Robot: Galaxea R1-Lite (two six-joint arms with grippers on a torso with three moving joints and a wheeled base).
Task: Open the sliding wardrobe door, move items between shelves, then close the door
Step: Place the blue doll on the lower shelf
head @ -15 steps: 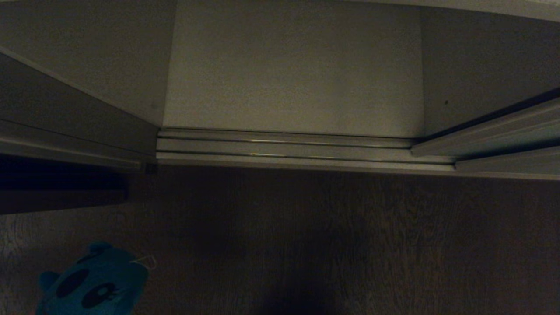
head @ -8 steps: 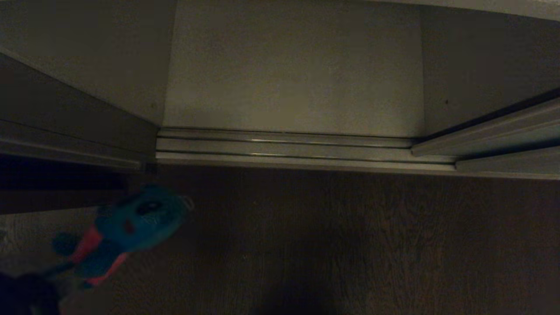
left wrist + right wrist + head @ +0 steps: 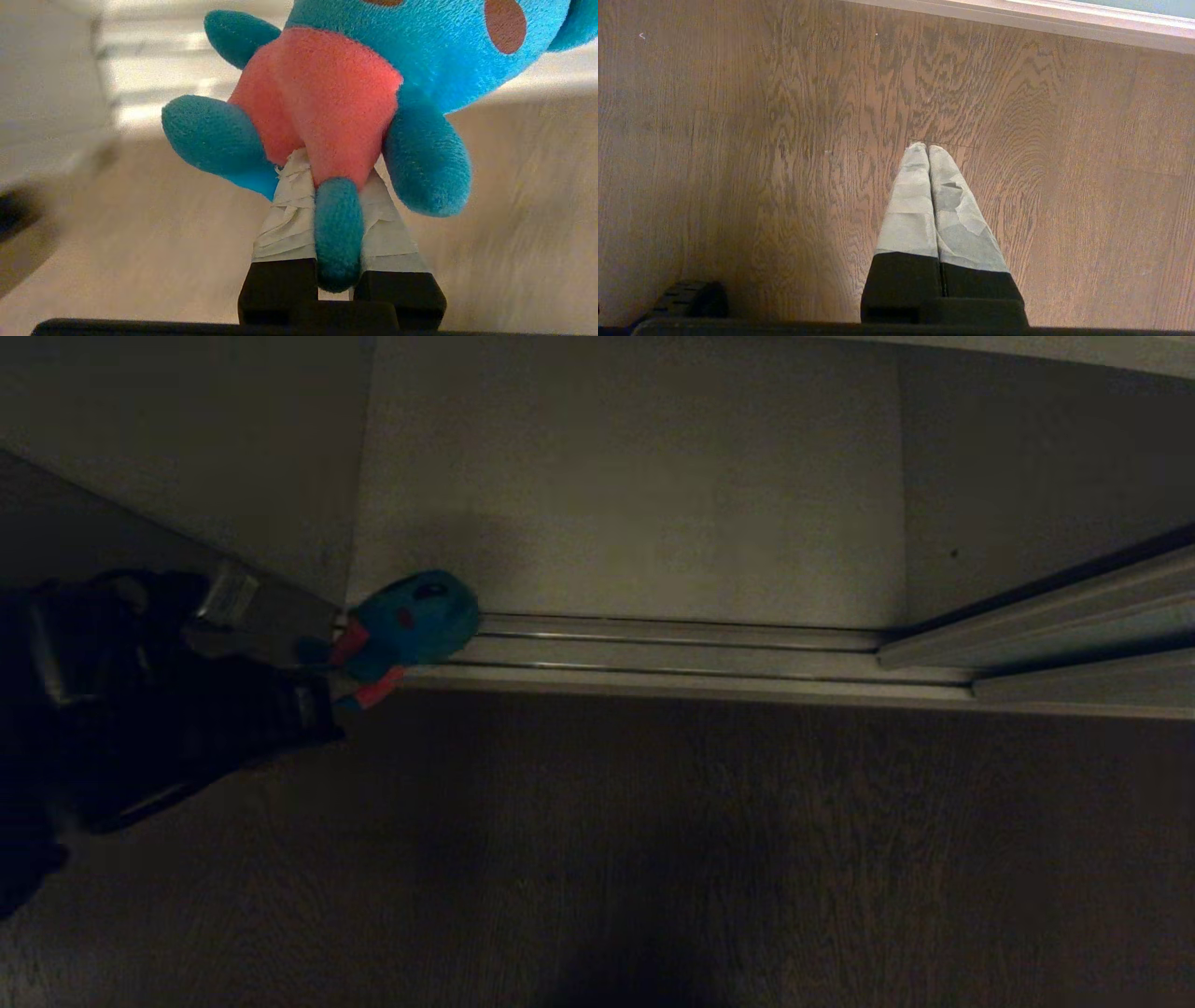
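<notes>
Dim head view down onto a white, smooth, flat bottom shelf board (image 3: 635, 523) between white walls, fronted by pale metal sliding tracks (image 3: 672, 653) along its front edge; dark brown wood-grain floor (image 3: 700, 859) in front. Pale grey-green matte sliding wardrobe door (image 3: 1074, 625) with thin metal frame pushed to the right end of the tracks, leaving the opening wide and the board bare across its width.

Left gripper (image 3: 327, 677) low at the left front corner of the shelf, just off the left wall, black arm stretching back over the floor. Fingers (image 3: 289, 219), wrapped in white tape, nearly closed and pinched on the lower body of a small blue plush toy with a pink-red belly (image 3: 411, 621) (image 3: 327, 102), one blue leg hanging between them. Toy over the left end of the tracks, at the shelf's front edge; contact with the tracks not discernible. Long axis from gripper up and right toward the shelf interior, head leading, feet toward the gripper, belly facing the wrist camera.

Right gripper (image 3: 928, 148) over bare floor, taped fingers (image 3: 910, 205) pressed together, holding nothing, a pale track rail (image 3: 1041, 18) beyond it.
</notes>
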